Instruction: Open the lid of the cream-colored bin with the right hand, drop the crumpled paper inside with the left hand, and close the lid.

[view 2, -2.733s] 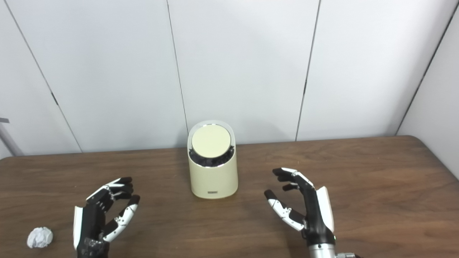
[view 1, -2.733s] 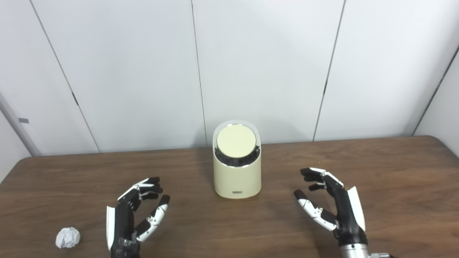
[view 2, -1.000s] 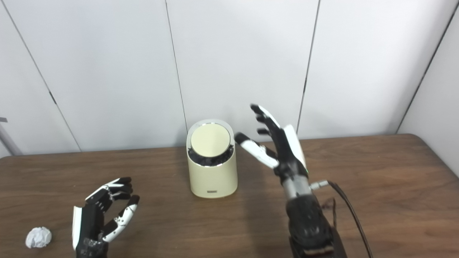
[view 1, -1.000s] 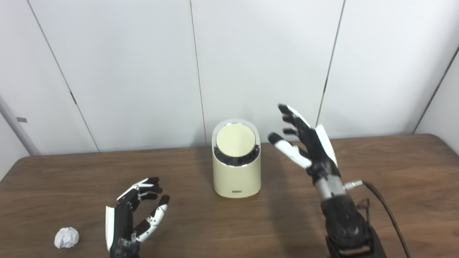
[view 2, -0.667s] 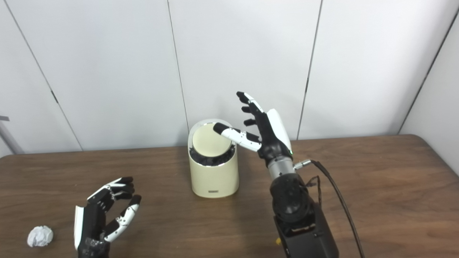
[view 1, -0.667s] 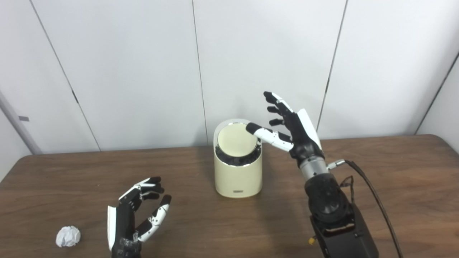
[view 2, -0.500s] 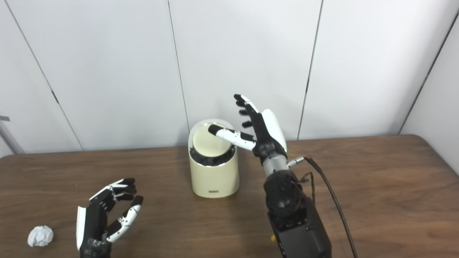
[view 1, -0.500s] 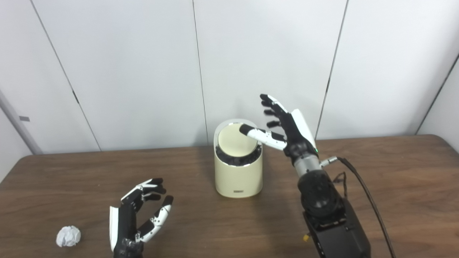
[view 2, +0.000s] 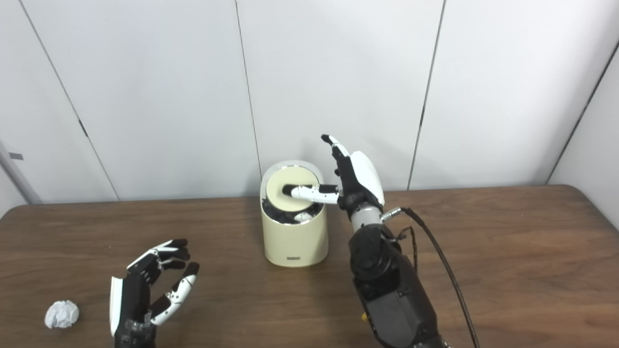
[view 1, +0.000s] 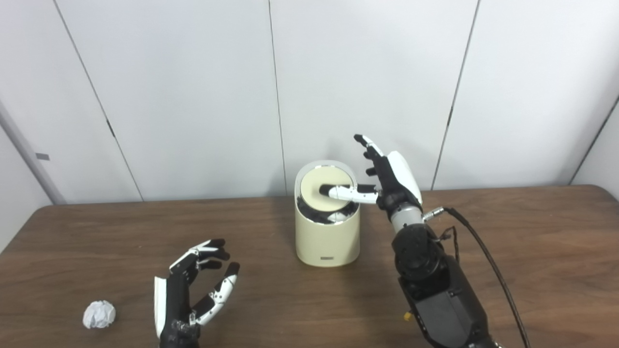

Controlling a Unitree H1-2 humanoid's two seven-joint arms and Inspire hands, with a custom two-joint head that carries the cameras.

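The right hand (view 1: 389,176), fingers spread and holding nothing, lays its thumb on the cream-colored bin (view 1: 328,234)'s round lid (view 1: 323,193), seemingly pressing; it should push steadily near centre. The left hand (view 1: 191,295) waits open beside the crumpled paper (view 1: 99,314).

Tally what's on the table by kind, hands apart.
Bin: 1, cream, with its lid
Paper ball: 1, white, crumpled
Total on the table: 2
Hands: 2, left hand and right hand
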